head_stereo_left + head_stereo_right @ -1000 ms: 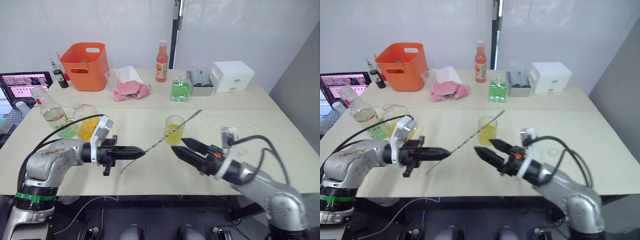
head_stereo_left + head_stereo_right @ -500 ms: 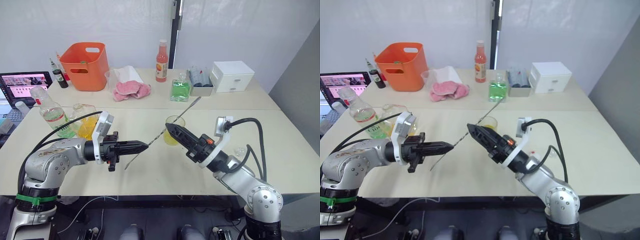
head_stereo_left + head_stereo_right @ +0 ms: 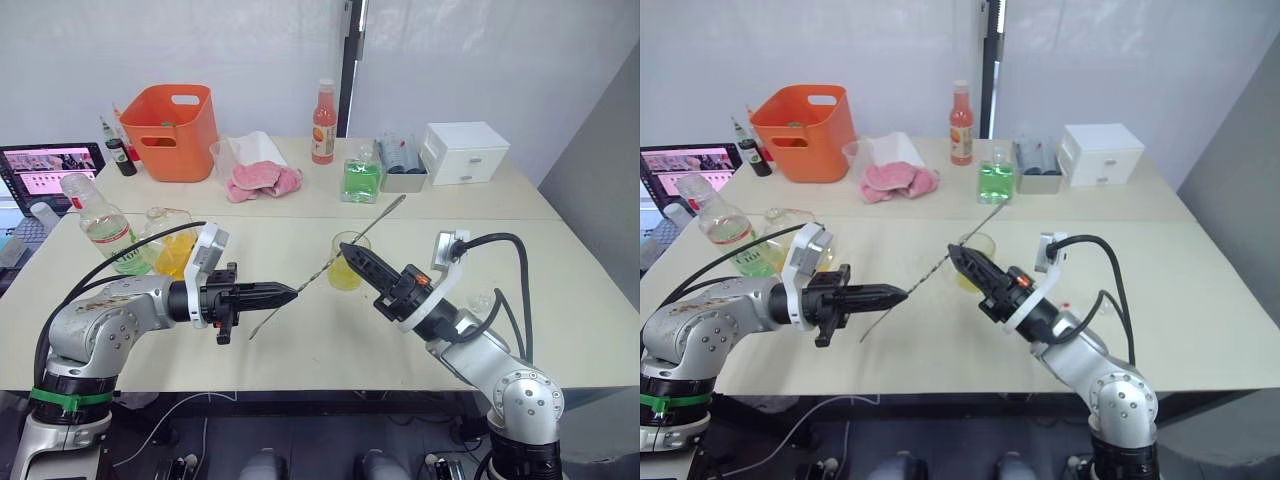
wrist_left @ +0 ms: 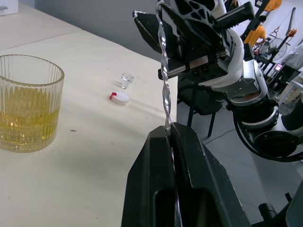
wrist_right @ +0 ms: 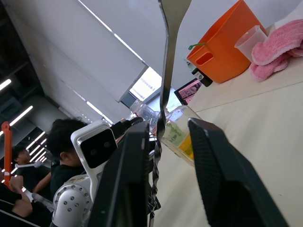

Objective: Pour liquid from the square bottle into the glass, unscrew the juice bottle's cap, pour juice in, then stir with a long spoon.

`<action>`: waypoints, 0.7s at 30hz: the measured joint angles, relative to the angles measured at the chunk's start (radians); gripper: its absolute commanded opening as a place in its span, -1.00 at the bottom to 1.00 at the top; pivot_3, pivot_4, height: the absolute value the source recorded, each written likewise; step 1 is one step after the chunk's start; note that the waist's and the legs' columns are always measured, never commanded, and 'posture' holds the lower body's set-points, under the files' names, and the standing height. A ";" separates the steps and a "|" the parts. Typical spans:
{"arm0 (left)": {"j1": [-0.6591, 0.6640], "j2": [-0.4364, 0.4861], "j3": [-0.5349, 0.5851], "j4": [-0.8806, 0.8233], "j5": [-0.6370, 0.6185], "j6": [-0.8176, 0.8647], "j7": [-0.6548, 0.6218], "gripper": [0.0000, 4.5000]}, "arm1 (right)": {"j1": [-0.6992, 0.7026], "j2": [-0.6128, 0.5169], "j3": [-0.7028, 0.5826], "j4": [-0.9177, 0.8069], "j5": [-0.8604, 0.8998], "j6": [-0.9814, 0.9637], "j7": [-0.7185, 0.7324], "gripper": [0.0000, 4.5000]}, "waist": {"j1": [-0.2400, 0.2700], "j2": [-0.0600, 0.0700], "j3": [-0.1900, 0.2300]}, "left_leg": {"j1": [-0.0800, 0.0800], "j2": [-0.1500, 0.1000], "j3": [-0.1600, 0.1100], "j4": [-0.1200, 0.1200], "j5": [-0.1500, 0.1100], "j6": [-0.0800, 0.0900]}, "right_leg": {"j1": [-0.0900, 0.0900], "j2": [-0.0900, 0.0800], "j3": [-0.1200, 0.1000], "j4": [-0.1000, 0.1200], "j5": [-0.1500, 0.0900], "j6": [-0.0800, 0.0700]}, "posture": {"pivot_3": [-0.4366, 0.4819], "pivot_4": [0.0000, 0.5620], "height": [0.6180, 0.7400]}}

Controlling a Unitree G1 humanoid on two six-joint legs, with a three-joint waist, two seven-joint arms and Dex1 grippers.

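Evidently a handover: at the near left the left gripper (image 3: 288, 291) has its jaws clamped on the long spoon (image 3: 330, 263), holding it slanted over the worktop (image 3: 560, 280). The right gripper (image 3: 356, 262), jaws apart, straddles its shaft beside the glass (image 3: 344, 272) of yellow liquid.

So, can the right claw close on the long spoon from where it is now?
Probably yes. The right claw is open with the long spoon running between its fingers; nothing else sits between them. The left claw, shut on the spoon's lower end, keeps it steady.
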 measured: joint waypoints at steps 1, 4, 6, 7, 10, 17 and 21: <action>0.001 0.002 -0.002 0.001 0.002 -0.001 0.002 -1.00 | 0.000 0.000 0.003 0.000 0.008 -0.001 0.002 -0.99 | 0.000 0.000 0.000 | 0.000 0.000 0.000 0.000 0.000 0.000 | 0.000 0.000 0.000 0.000 0.000 0.000 | -0.05 -0.47 0.59; 0.006 0.002 -0.007 0.000 0.004 -0.005 0.000 -1.00 | -0.002 -0.004 0.009 0.001 0.015 -0.003 -0.001 -0.99 | 0.000 0.000 0.000 | 0.000 0.000 0.000 0.000 0.000 0.000 | 0.000 0.000 0.000 0.000 0.000 0.000 | -0.05 -0.47 0.59; 0.006 0.002 -0.008 0.000 0.007 -0.007 0.001 -1.00 | -0.002 -0.004 0.011 0.001 0.015 -0.005 -0.002 -0.99 | 0.001 0.000 0.000 | 0.000 0.000 0.000 0.000 0.000 0.000 | 0.000 0.000 0.000 0.000 0.000 0.000 | -0.05 -0.47 0.59; 0.006 0.003 -0.009 0.000 0.008 -0.007 0.002 -1.00 | -0.002 -0.004 0.011 0.002 0.015 -0.006 -0.003 -0.99 | 0.001 0.000 0.000 | 0.000 0.000 0.000 0.000 0.000 0.000 | 0.000 0.000 0.000 0.000 0.000 0.000 | -0.05 -0.47 0.59; 0.006 0.005 -0.014 -0.002 0.008 -0.003 0.015 -1.00 | -0.002 -0.005 0.014 0.004 0.015 -0.008 -0.007 -0.99 | 0.000 0.000 0.000 | 0.000 0.000 0.000 0.000 0.000 0.000 | 0.000 0.000 0.000 0.000 0.000 0.000 | -0.05 -0.47 0.59; 0.005 0.004 -0.008 -0.002 -0.028 0.023 0.051 -0.28 | -0.004 -0.022 0.015 0.010 0.002 -0.022 -0.012 -1.00 | 0.001 0.000 0.000 | 0.000 0.000 0.000 0.000 0.000 0.000 | 0.000 0.000 0.000 0.000 0.000 0.000 | -0.05 -0.47 0.59; 0.004 0.004 0.010 -0.002 -0.077 0.055 0.053 0.34 | -0.023 -0.027 0.014 0.021 -0.017 -0.027 -0.016 -1.00 | -0.001 0.000 0.000 | 0.000 0.000 0.000 0.000 0.000 0.000 | 0.000 0.000 0.000 0.000 0.000 0.000 | -0.05 -0.47 0.59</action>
